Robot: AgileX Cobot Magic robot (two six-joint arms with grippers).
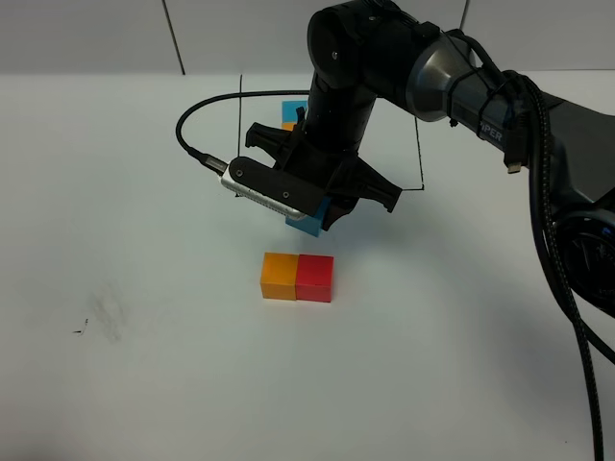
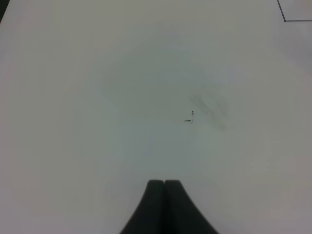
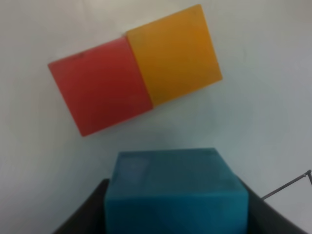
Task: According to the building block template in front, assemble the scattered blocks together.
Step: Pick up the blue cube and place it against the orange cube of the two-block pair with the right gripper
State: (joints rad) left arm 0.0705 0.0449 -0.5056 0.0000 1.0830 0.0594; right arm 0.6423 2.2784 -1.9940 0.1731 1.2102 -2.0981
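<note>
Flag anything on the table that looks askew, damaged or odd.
Nothing is damaged or askew. The only blemish is a faint grey smudge with small black marks on the white table, left of the joined orange cube and red cube.

The right arm reaches in from the right and bends down over the desk [image 1: 144, 384], its hand [image 1: 322, 216] clamped on a sky-blue cube [image 1: 309, 223] above the desk. The left hand [image 2: 164, 187] has its jaws pressed together above the desk, holding nothing.
</note>
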